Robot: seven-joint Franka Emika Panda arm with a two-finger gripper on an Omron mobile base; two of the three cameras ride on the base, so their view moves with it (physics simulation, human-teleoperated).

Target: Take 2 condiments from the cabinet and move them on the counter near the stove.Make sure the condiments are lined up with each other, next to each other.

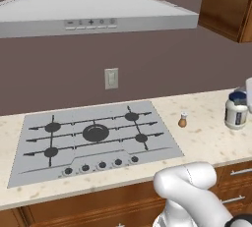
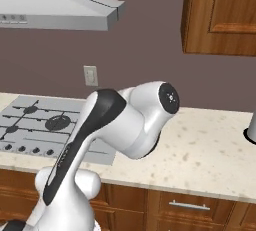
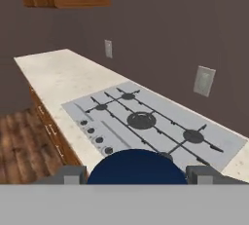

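Since the shaker stands on the counter (image 1: 206, 137) and the jar is above it, out of the cabinet (image 1: 229, 5) in the upper right of the left base view, the fetching looks done and the step in hand appears to be setting down the second one. The stove (image 1: 93, 135) fills the centre left of that view. The jar (image 1: 236, 110) is at the right edge, and the small shaker (image 1: 182, 120) is between it and the stove, near the jar but apart from it. In the hand view the gripper (image 3: 137, 174) sits at the bottom centre, with its two fingertips (image 3: 73, 174) flanking the jar's dark blue lid (image 3: 136, 163). They stand at about the lid's width, but I cannot tell whether they are pressing on it or just clear of it. The next move probably calls for closing the gap, so the jar stands right beside the shaker in one line. After that the fingers would spread and back off without knocking either one.
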